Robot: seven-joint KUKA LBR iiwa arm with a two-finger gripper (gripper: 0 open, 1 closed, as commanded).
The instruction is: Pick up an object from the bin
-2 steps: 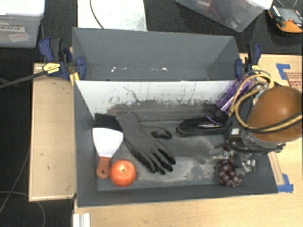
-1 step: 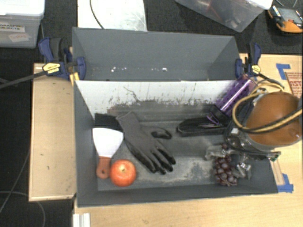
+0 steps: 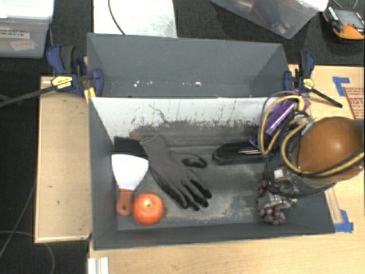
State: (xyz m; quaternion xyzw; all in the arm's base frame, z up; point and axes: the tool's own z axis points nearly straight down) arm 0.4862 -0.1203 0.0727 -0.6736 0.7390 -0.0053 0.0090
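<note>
Along the front wall of the bin (image 3: 217, 233), left section, a red apple (image 3: 149, 209) lies just beside the orange handle of a scraper (image 3: 129, 176), whose white blade points toward the rear. In the front right section lies a bunch of dark purple grapes (image 3: 272, 212). The gripper (image 3: 276, 196) is positioned directly over this bunch, at its upper edge. Whether the gripper is open or closed cannot be determined, and no grip on the bunch is visible. The arm's orange-brown cover (image 3: 328, 144) and looped yellow cables sit above the gripper on the right. At mid-depth, a grey glove (image 3: 171, 173) lies flat, cuff to the rear and digits pointing front right. Farther back, a black tool (image 3: 236, 152) lies near the rear wall, well apart from the grapes.
</note>
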